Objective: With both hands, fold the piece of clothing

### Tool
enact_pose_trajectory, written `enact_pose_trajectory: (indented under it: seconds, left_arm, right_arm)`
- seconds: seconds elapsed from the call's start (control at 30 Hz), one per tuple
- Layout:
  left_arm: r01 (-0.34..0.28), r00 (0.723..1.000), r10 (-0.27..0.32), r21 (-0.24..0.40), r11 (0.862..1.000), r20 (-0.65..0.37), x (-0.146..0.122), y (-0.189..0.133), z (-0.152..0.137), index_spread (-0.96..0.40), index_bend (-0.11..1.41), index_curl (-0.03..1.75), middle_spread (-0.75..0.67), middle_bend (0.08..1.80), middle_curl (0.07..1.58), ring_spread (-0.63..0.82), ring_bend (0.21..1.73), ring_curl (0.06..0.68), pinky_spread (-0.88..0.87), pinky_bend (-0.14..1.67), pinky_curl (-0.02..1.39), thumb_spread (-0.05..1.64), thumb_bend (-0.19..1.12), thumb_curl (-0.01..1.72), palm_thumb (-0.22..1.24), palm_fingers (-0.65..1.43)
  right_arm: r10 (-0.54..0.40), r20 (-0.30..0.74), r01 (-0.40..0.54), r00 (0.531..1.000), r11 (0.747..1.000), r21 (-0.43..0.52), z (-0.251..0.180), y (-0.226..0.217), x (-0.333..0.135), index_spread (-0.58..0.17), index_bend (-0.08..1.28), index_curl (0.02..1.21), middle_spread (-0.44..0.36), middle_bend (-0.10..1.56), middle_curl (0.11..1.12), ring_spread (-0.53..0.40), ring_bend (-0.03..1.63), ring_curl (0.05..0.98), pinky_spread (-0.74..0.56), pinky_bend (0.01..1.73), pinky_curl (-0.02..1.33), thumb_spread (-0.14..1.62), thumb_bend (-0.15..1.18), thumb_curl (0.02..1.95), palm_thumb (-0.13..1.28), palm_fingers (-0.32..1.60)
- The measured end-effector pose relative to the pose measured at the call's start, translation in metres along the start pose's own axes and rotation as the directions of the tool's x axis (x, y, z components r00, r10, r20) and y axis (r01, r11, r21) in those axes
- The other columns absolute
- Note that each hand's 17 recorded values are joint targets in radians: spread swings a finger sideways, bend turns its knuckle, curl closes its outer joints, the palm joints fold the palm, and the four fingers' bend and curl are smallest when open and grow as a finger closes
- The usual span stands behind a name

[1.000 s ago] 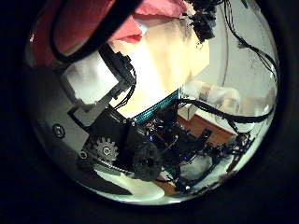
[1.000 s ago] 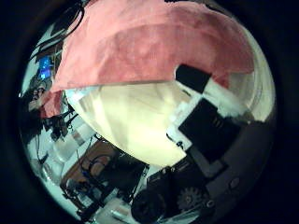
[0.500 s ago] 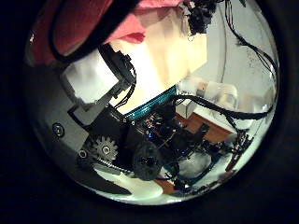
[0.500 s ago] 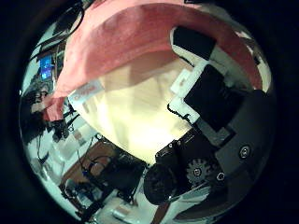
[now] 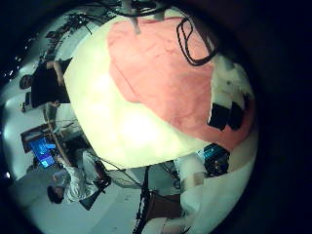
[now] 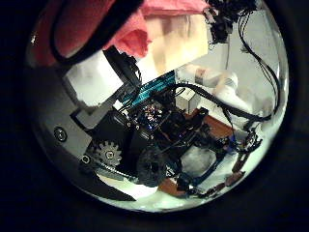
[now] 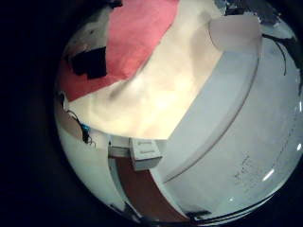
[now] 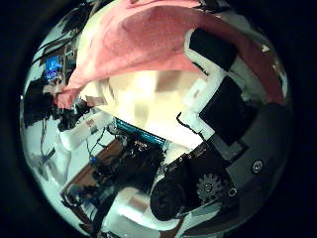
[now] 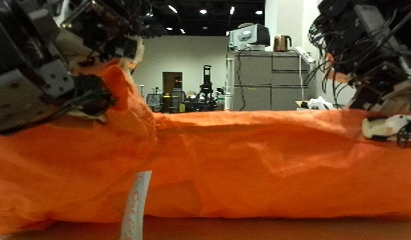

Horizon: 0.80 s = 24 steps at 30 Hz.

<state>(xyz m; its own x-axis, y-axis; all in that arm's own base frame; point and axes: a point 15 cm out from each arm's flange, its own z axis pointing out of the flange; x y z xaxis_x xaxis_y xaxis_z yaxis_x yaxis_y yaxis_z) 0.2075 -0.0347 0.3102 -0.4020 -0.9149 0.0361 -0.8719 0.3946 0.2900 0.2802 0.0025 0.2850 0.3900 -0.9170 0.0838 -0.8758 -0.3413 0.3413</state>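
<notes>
In the outside view a large orange cloth (image 9: 245, 160) hangs stretched between both hands, its lower part bunched on the table. My left hand (image 9: 52, 70) is curled on one raised upper corner. My right hand (image 9: 372, 60) pinches the other upper edge. The cloth also shows in the left little finger side palm view (image 5: 166, 68), spread over the pale table (image 5: 107, 107).
A white tag (image 9: 136, 205) hangs from the cloth's front. The table's front edge (image 9: 205, 232) runs below the cloth. Grey cabinets (image 9: 265, 80) stand far behind. The right little finger side palm view shows the table's edge (image 7: 170, 76) and a white wall beside it.
Both thumb side palm views have shifted, so both hands have moved. More of the space below the table edge shows now, and the cloth stays at the fingers.
</notes>
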Motion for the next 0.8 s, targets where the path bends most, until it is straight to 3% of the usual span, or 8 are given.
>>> enact_pose_trajectory:
  seconds: [0.2, 0.33, 0.53, 0.8]
  left_arm:
    - [0.054, 0.998, -0.055, 0.069, 0.996, 0.018, -0.016, -0.014, -0.047, -0.57, 0.17, 1.48, -0.65, 0.78, 1.23, -0.46, 1.33, 0.535, -0.65, 1.20, 0.61, 0.96, -0.02, 0.75, 0.78, 1.01]
    - [0.080, 0.996, -0.081, 0.042, 0.996, 0.034, -0.030, -0.043, -0.061, -0.56, 0.17, 1.49, -0.66, 0.77, 1.22, -0.46, 1.33, 0.537, -0.64, 1.21, 0.61, 0.96, -0.02, 0.75, 0.78, 1.01]
    - [0.087, 0.993, -0.086, -0.007, 0.996, 0.077, -0.045, -0.115, -0.061, -0.55, 0.17, 1.49, -0.66, 0.78, 1.23, -0.46, 1.34, 0.544, -0.63, 1.20, 0.61, 0.97, -0.01, 0.75, 0.80, 0.99]
    - [0.080, 0.990, -0.071, -0.066, 0.995, 0.118, -0.057, -0.209, -0.037, -0.53, 0.17, 1.51, -0.67, 0.77, 1.25, -0.45, 1.37, 0.560, -0.63, 1.21, 0.63, 0.98, -0.01, 0.75, 0.81, 0.90]
  right_arm:
    - [0.017, -0.011, -0.016, 1.000, 0.999, 0.032, -0.020, -0.011, 0.005, -0.322, 0.98, 0.95, -0.177, 1.23, 0.88, -0.248, 1.34, 0.726, -0.28, 1.20, 0.87, 1.27, 0.05, 0.62, 1.14, 1.03]
    - [0.063, 0.011, -0.063, 0.998, 0.998, 0.016, -0.023, -0.028, 0.025, -0.321, 0.97, 0.97, -0.175, 1.23, 0.89, -0.249, 1.34, 0.734, -0.27, 1.19, 0.89, 1.28, 0.04, 0.64, 1.14, 1.02]
    - [0.086, 0.034, -0.084, 0.996, 0.995, -0.047, -0.016, -0.070, 0.048, -0.321, 0.96, 0.98, -0.173, 1.23, 0.89, -0.250, 1.33, 0.744, -0.27, 1.18, 0.92, 1.28, 0.02, 0.66, 1.14, 1.02]
    - [0.111, 0.058, -0.105, 0.992, 0.990, -0.093, -0.001, -0.146, 0.080, -0.322, 0.97, 1.00, -0.173, 1.24, 0.89, -0.253, 1.33, 0.754, -0.28, 1.14, 0.96, 1.29, 0.00, 0.68, 1.13, 1.01]
